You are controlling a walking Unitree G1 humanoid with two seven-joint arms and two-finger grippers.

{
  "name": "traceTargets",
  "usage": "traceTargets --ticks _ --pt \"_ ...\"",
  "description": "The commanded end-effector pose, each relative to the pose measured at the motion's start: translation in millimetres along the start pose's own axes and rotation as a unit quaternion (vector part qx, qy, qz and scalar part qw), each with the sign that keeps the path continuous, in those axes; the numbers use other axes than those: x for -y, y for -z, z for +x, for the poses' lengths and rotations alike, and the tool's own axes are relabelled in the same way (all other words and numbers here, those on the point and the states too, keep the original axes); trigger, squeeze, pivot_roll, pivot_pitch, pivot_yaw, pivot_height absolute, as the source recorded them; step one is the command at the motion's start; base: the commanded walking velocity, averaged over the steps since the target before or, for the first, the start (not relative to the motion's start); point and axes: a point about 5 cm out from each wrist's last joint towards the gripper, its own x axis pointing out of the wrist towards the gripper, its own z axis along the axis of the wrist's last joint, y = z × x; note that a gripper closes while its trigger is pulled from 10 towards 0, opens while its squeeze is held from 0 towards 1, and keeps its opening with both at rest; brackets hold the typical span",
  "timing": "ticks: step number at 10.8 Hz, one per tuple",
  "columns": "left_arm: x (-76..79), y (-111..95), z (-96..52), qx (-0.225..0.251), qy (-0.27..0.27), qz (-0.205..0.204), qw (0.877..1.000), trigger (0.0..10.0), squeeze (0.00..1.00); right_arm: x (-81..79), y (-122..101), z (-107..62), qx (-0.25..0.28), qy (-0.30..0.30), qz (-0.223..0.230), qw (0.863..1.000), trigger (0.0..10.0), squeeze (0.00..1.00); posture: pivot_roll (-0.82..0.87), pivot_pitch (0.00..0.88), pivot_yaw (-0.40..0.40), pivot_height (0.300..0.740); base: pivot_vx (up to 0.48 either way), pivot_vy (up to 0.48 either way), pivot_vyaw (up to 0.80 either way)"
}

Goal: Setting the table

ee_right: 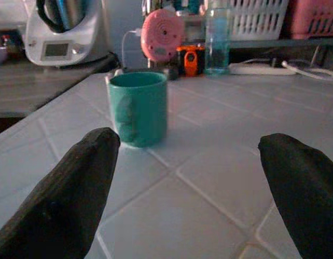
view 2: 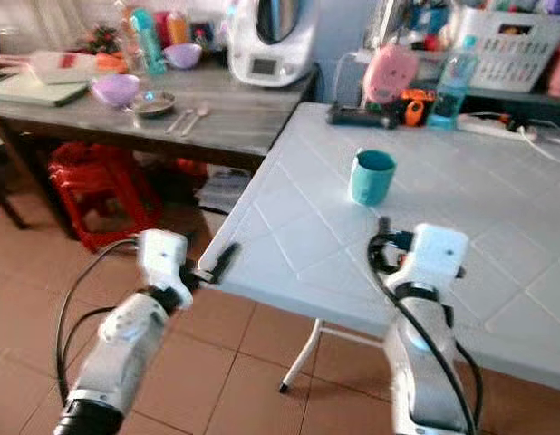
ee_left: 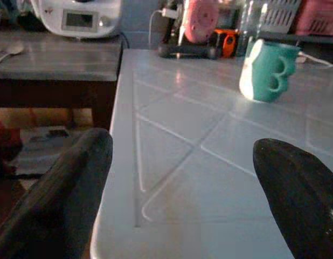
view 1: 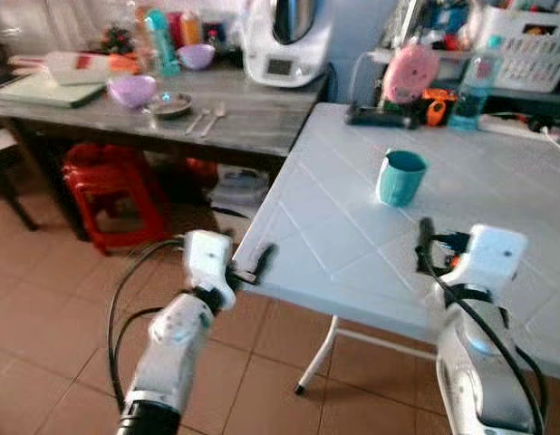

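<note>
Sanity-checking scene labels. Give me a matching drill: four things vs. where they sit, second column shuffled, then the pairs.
1. teal mug
2. purple bowl
3. red stool
4. left gripper

A. under the grey table
B. on the white table
C. at the white table's near corner
D. on the grey table, beside a small metal dish

Pairs: 1-B, 2-D, 3-A, 4-C

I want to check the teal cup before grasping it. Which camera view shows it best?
The right wrist view: the teal cup stands upright, near and central, on the white table. The left wrist view shows its handle side, farther off. Both eye views show it small, from above.
</note>
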Motion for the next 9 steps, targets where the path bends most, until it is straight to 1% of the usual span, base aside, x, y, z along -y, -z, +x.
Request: traceTargets --ticks 1,3,8,9 --pt "-4.9 -5.1 -3.5 0.008 0.003 0.002 1.000 10.0 0.00 -5.8 -0.6 0.9 0.001 -0.008 0.002 1.000 10.0 0.00 0.03 0.000 0.010 0.740 0.000 0.000 0.00" --pt "-2.2 -5.3 -3.9 0.013 0.015 -0.007 1.000 10.0 0.00 -5.8 -0.1 1.1 0.001 -0.007 0.002 1.000 10.0 0.00 0.03 0.000 0.009 0.740 0.000 0.000 0.00" --pt "-0.6 -4.5 -5.1 0.010 0.026 -0.011 1.000 10.0 0.00 -7.0 1.3 1.6 -0.001 -0.011 0.001 1.000 10.0 0.00 0.04 0.000 0.006 0.740 0.246 0.000 0.00" --pt "-0.3 -4.3 -5.2 0.010 0.027 -0.012 1.000 10.0 0.00 -6.9 1.1 2.0 -0.001 -0.012 0.001 1.000 10.0 0.00 0.04 0.000 0.006 0.740 0.000 0.000 0.00"
